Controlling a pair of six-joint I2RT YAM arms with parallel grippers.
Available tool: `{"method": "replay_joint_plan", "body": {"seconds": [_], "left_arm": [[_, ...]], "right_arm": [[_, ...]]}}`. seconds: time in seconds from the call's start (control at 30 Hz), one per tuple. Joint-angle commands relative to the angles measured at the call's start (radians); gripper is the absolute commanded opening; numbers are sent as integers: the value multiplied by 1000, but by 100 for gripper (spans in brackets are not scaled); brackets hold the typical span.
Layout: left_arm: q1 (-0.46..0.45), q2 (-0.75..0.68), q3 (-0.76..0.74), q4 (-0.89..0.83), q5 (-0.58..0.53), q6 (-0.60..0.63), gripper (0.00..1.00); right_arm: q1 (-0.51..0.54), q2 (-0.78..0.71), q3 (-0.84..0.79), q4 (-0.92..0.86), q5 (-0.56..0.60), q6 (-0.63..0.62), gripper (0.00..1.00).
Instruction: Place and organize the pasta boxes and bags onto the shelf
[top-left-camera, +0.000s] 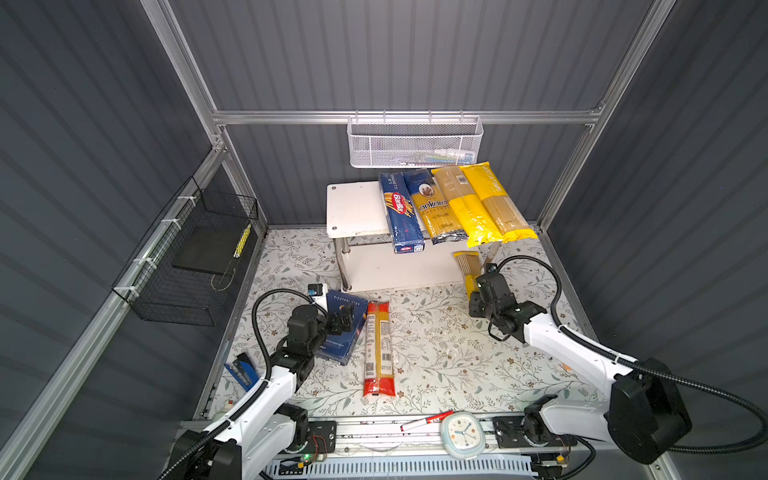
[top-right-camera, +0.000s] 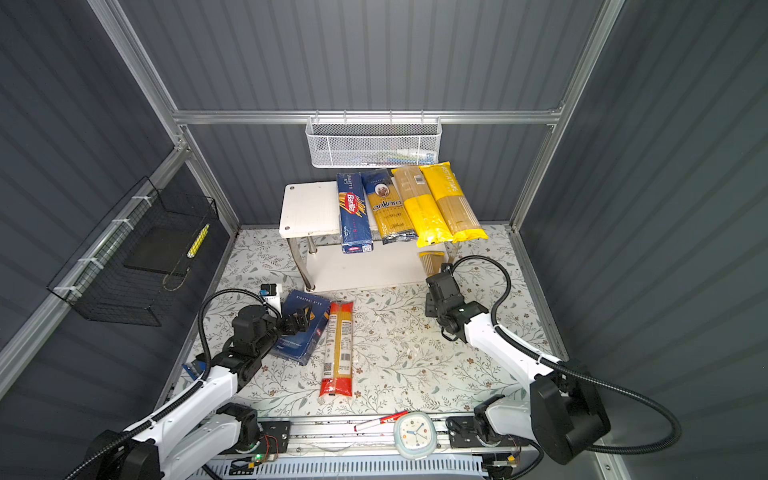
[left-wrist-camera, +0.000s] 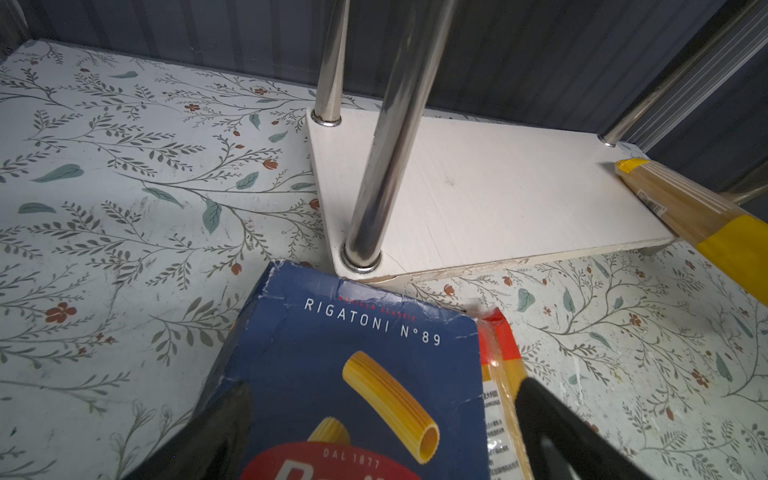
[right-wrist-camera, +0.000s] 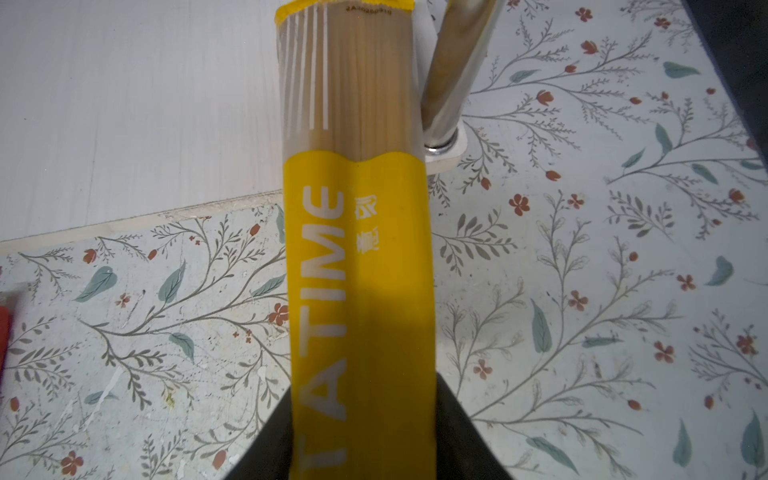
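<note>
On the shelf's top board lie the Barilla spaghetti box, the ankara bag and two PASTATIME bags, side by side. My right gripper is shut on a third PASTATIME bag, whose far end rests on the lower board beside the front right leg. The rigatoni box lies on the table, next to the red-ended bag. My left gripper stands open over that box. One of its fingers is beyond each side of the box.
A white mesh basket hangs on the back rail above the shelf. A black wire basket is fixed to the left wall. A clock and a red-white marker lie on the front rail. A blue tool sits front left.
</note>
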Motion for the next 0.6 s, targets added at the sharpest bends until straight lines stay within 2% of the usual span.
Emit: {"method": "replay_joint_plan", "body": {"seconds": [0.0,0.33,0.57], "left_arm": [[-2,-14,-4,-6,0,-2,99],[-2,-17,-5,-6,1,-3,100],[-2,-14,-3,-6,4,-4,100]], "right_arm": [[1,18,72,115,-14,-86,2],[-56,100,128,163,5,-16,4],[-73,185,185,191,-13,-40,7]]}}
